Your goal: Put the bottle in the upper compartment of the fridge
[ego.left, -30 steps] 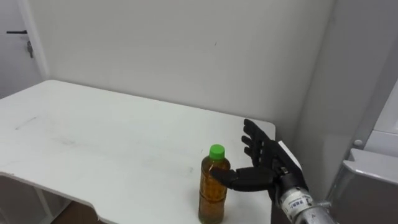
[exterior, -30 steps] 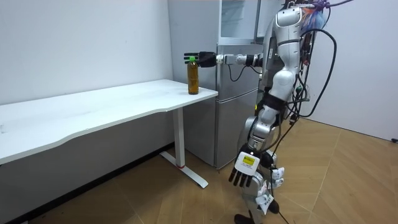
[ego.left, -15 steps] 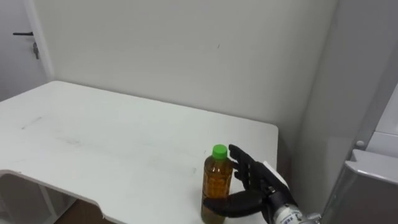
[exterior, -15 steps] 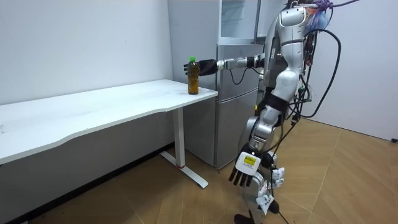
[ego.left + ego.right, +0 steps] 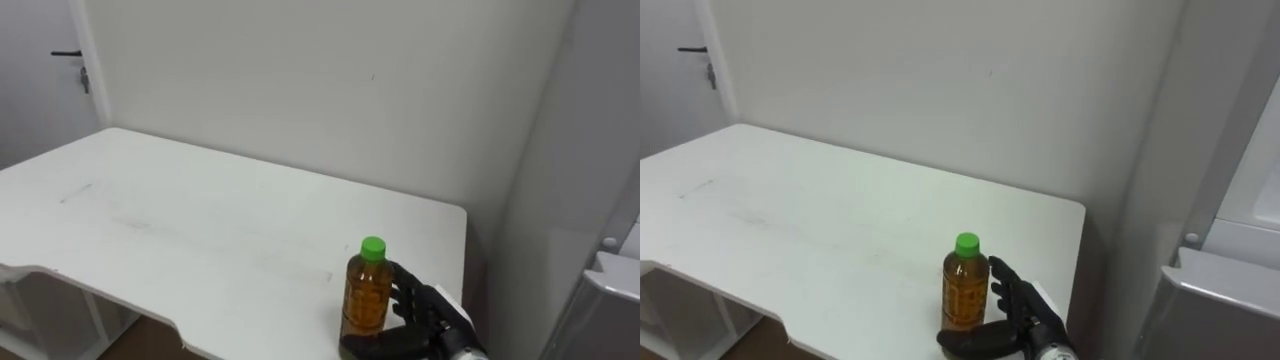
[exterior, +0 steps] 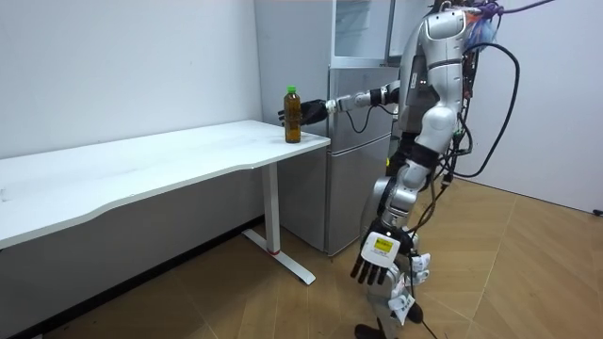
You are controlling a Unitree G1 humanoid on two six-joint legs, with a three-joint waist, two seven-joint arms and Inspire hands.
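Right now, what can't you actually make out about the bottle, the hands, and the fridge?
Whether the right hand touches the bottle: in the eye views the bottle and the bottom edge hide any contact; in the room view it is too small.
Upper fridge inside: the room view's top edge cuts it off.
Left hand palm: room view, turned away from the camera.

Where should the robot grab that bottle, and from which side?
Round its straight amber body, below the green cap, from the right: the bottle stands upright near the corner of the table, and the open right hand flanks it there.
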